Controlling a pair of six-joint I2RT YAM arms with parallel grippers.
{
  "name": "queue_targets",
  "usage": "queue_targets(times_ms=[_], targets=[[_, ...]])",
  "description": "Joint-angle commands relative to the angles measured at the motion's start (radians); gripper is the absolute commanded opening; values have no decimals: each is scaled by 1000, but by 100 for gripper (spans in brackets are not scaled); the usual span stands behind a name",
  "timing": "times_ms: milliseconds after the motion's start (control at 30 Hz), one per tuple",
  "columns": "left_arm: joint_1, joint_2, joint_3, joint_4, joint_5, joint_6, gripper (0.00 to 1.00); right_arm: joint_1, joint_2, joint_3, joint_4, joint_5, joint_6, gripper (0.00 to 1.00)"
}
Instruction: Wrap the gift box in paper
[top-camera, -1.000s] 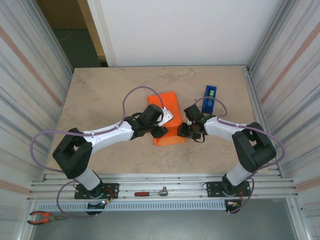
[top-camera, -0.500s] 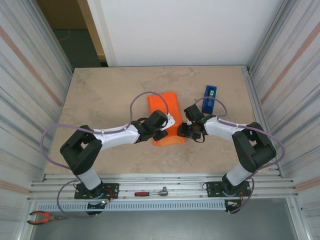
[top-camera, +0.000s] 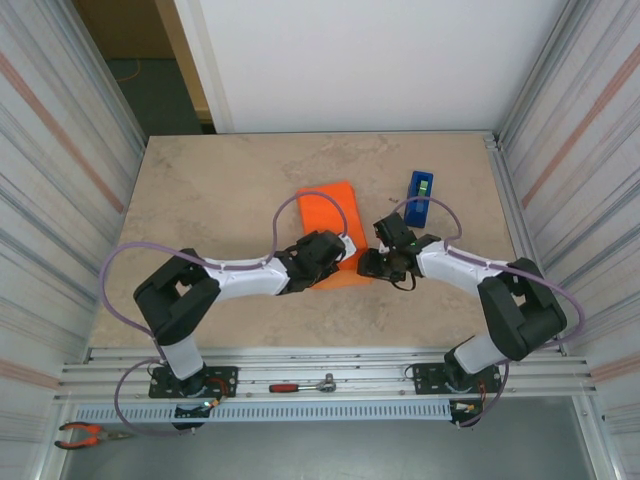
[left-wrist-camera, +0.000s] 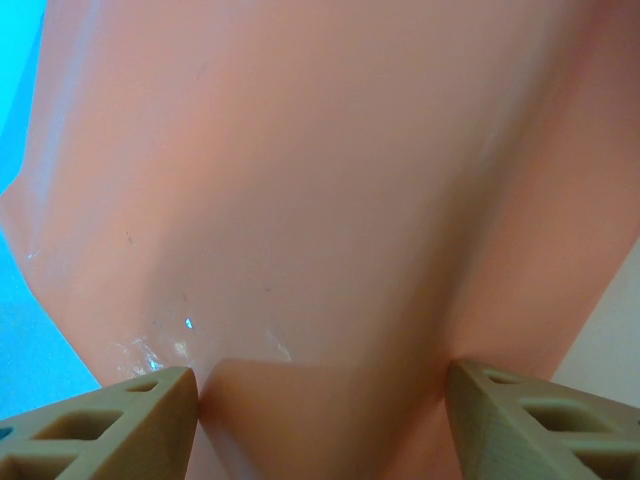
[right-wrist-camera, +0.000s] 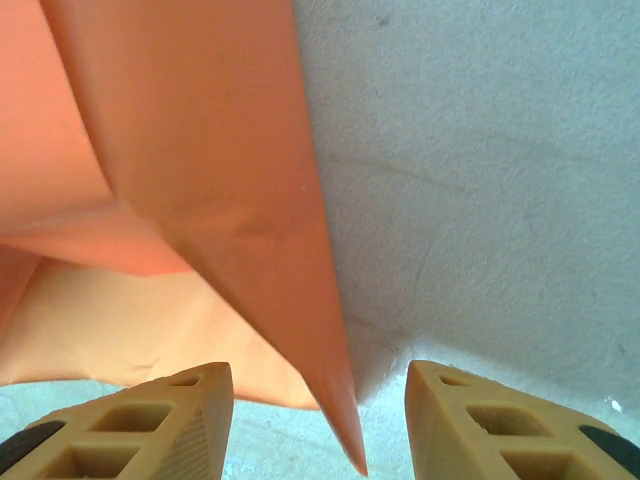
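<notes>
Our left gripper (left-wrist-camera: 320, 385) straddles the orange paper (top-camera: 325, 205) at the top view's centre; we cannot tell whether it grips. Our right gripper (right-wrist-camera: 320, 385) stands open beside it.

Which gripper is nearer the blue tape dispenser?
The right gripper, at the orange paper's right edge on the dispenser's side; the left gripper sits further left, over the paper.

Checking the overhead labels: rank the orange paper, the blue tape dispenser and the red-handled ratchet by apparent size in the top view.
1. orange paper: clearly the largest.
2 and 3. blue tape dispenser and red-handled ratchet: not ranked, because the ratchet looks longer but thinner and the dispenser shorter but bulkier.
</notes>
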Motion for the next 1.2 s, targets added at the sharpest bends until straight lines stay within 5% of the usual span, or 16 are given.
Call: queue_targets(times_ms=[0,567,800,1167], targets=[[-10,27,-30,-5,-9,13,66,-8,-34,-34,-5,-7,17,48],[-13,15,-44,-2,-2,1,66,-29,21,-50,79,-88,52,37],[-14,17,-45,-3,-2,2,66,-31,4,-52,113,-144,71,0],[-18,19,-47,-5,-1,5,65,-33,-53,-56,180,-214,130,0]])
